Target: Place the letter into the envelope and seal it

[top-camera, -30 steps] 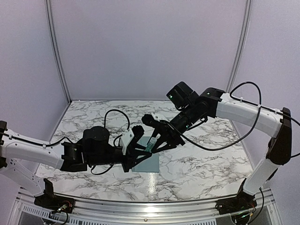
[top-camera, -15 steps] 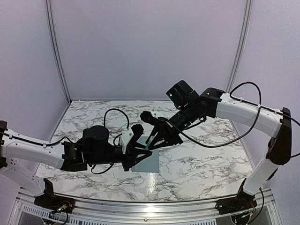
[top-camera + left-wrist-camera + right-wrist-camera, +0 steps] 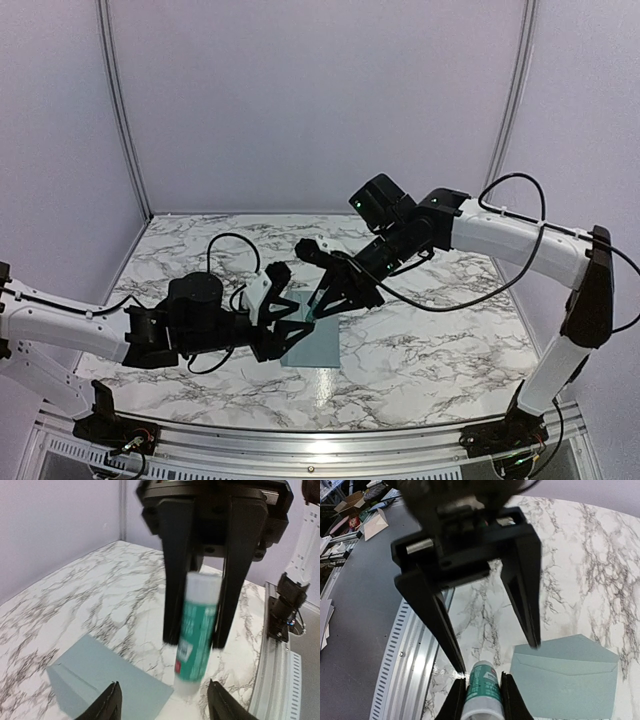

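The blue-grey envelope lies flat on the marble table, its triangular flap showing in the right wrist view. The letter is out of view. A green and white glue stick stands upright between the fingers of my right gripper, which is shut on it well above the table. My left gripper is open, its fingertips apart on either side of the glue stick without touching it. In the top view both grippers meet over the envelope's far left part, the left gripper facing the right gripper.
A metal rail runs along the table's near edge. White booth walls close in the back and sides. Black cables hang from both arms. Boxes and papers lie on the floor beyond the rail.
My left gripper has opened off the glue stick and its arm has drawn back to the left. The right gripper has tightened on the glue stick and shifted slightly left.
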`<state>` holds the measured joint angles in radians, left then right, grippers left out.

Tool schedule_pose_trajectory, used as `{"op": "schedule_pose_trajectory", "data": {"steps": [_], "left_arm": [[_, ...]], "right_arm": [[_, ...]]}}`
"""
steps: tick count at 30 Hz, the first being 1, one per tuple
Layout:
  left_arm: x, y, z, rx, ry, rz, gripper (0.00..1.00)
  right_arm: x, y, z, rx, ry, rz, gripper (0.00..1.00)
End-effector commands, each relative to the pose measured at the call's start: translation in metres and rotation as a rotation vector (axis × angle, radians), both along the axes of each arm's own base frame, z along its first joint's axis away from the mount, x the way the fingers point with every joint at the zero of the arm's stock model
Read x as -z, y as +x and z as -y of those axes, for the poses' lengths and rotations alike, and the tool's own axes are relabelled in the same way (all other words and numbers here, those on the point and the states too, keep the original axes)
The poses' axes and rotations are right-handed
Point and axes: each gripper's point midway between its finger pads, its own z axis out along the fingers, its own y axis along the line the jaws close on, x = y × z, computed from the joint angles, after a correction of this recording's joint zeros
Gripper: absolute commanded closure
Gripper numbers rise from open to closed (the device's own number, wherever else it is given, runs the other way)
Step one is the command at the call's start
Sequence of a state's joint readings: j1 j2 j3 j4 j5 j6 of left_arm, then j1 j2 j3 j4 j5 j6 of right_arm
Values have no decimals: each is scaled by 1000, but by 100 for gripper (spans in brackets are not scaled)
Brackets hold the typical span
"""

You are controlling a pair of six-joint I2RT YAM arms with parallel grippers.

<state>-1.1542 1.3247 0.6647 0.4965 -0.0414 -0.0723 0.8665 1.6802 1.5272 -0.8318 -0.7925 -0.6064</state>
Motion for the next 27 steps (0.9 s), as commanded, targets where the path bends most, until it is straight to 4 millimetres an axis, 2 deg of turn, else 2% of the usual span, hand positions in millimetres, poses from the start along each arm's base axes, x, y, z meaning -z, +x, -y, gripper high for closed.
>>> {"op": "schedule_pose_trajectory", "data": {"steps": [1, 4, 7, 10, 12, 13, 14, 15, 17, 20, 24, 27], "left_arm": [[-12, 34, -51, -240, -77, -16, 37], [-12, 54, -80, -366, -141, -92, 34], [-9, 72, -98, -446, -177, -163, 35], [-3, 98, -109, -511, -196, -256, 41], [3, 119, -109, -508, -196, -352, 48], [0, 127, -101, -464, -194, -405, 54], [13, 137, -101, -463, -163, -452, 59], [7, 147, -92, -432, -158, -478, 62], [19, 166, -84, -431, -112, -527, 67], [34, 187, -68, -407, -61, -562, 81], [55, 203, -39, -326, -63, -645, 99], [71, 208, -15, -253, -75, -735, 100]], "right_arm": [[-15, 59, 9, 127, 0, 89, 98], [-9, 93, 17, 216, -52, 152, 99], [-1, 112, 19, 269, -102, 193, 99], [5, 123, 17, 300, -127, 210, 100], [8, 129, 15, 315, -137, 216, 100], [10, 133, 15, 321, -145, 221, 100], [10, 135, 14, 325, -145, 229, 100], [12, 138, 14, 327, -151, 234, 100], [15, 144, 13, 342, -159, 250, 100], [21, 148, 12, 350, -171, 258, 100], [30, 150, 13, 348, -199, 258, 100], [38, 153, 17, 351, -226, 276, 100]]}}
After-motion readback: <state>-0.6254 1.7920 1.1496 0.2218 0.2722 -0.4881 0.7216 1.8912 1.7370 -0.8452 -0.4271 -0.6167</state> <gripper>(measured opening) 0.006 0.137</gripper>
